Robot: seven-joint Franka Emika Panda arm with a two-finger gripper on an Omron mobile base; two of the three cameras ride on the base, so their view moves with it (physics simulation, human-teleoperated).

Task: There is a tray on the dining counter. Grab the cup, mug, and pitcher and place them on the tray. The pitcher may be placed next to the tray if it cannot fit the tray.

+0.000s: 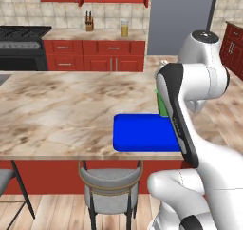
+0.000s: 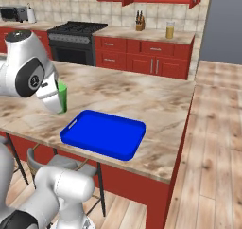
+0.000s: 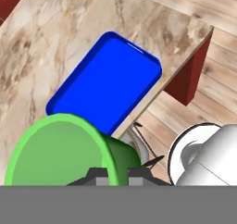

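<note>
The claw (image 3: 111, 176) is closed down tight on the rim of the green cup (image 3: 60, 149) — one finger inside, one outside — and holds it in the air above the dining worktop (image 1: 57, 110), just beside the blue tray (image 2: 104, 133). The pitcher (image 2: 169, 30) stands on the far wall counter (image 2: 146, 34).

Both base cameras stood behind the arm, one to its left and one to its right, looking forward and down across the counter (image 1: 57, 110); they shared the blue tray (image 1: 142, 131) and the far cabinets. The hand camera looked down from close above that tray (image 3: 106, 86).
</note>
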